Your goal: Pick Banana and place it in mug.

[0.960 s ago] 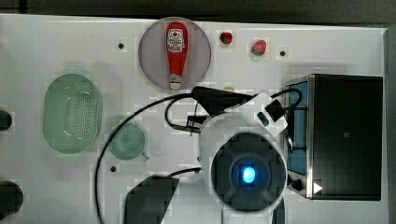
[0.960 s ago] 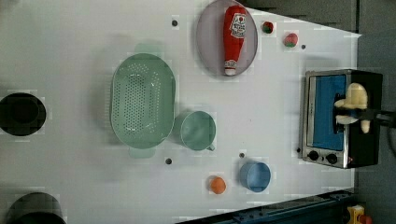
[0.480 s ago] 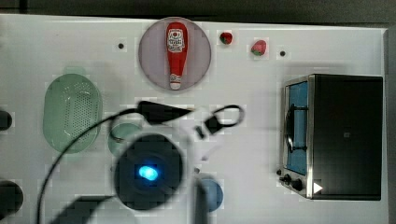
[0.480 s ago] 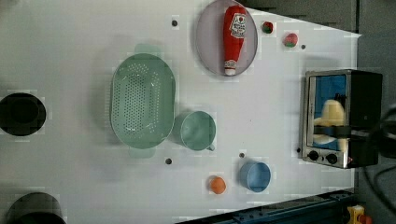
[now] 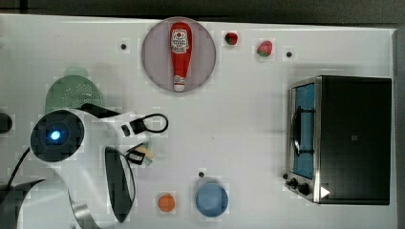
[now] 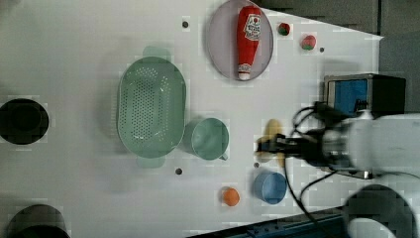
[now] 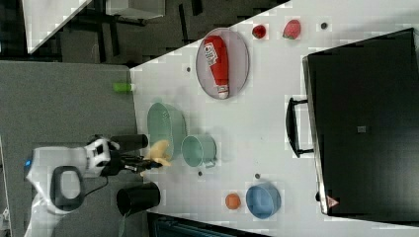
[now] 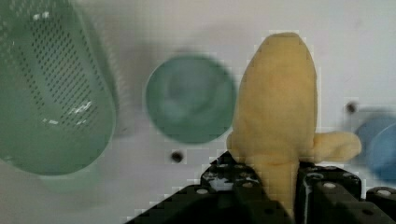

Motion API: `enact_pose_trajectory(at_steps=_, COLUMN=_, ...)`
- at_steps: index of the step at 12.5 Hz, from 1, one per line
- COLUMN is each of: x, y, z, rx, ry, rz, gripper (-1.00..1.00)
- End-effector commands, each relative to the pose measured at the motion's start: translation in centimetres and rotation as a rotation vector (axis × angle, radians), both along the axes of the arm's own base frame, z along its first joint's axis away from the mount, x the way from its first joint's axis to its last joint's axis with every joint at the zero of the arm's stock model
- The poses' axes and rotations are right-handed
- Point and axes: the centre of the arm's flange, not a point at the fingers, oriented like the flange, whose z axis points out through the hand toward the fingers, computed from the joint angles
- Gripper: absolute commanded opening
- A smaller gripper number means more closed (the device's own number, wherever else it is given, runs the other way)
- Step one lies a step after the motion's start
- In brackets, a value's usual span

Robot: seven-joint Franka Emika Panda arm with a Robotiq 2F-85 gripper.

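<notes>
Colander [image 6: 151, 106] comes first at the left view's left, a perforated green oval lying flat on the white table [image 6: 89, 59]. Just beside it, to the left view's right, stands the mug [image 6: 209, 139], upright with its mouth open to the ceiling, which is why it can take something dropped from above; nothing lies in it yet. Farther along the left view's right hangs the banana [image 6: 272, 134], clamped between the fingers of the gripper [image 6: 270, 147]. The wrist view makes the hold plain: the black jaws pinch the fruit near one end, so most of its pale yellow body sticks out free beyond them. That grip probably suits the drop, since the free end can enter the cup first. The banana is off the table and near the mug but not over it; in the wrist view the green rim sits beside the fruit, not under it. Below these, in the left view, rest an orange ball [image 6: 230, 196] and a blue bowl [image 6: 270, 187], both apart from the mug. I judge the carry nearly finished, with a short shift toward the mug left before release.
</notes>
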Motion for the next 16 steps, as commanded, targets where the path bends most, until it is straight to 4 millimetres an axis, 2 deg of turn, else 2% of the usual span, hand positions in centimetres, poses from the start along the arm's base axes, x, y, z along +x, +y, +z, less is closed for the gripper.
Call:
enact_pose_trajectory(at_steps=1, x=0.9, y=1.3, z=-2.3, rx=0.006, ry=-0.037, rz=-0.143, gripper=-0.49)
enact_pose_trajectory(at_steps=5, x=2.4, y=2.1, z=-8.3, rx=0.035, ry=-0.037, rz=-0.154, gripper=-0.49)
enact_pose_trajectory(at_steps=7, x=2.5, y=2.2, z=-10.3, rx=0.026, ry=-0.040, rz=-0.157, gripper=-0.49)
enact_pose_trajectory(at_steps=8, x=2.4, y=2.2, z=-11.0, rx=0.016, ry=-0.040, rz=-0.179, gripper=-0.42)
enact_pose_trajectory(at_steps=12, x=1.1, y=2.6, z=-12.4, rx=-0.010, ry=-0.035, rz=-0.269, gripper=0.43)
enact_pose_trajectory(at_steps=14, x=1.5, y=2.7, z=-12.0, rx=0.007, ry=-0.070, rz=-0.268, gripper=0.89)
enact_pose_trajectory(at_steps=15, x=1.7, y=2.8, z=-11.9, rx=0.014, ry=-0.081, rz=-0.269, gripper=1.00)
enact_pose_trajectory(at_steps=16, x=1.9, y=2.8, z=-11.5, rx=0.023, ry=-0.097, rz=-0.272, gripper=1.00)
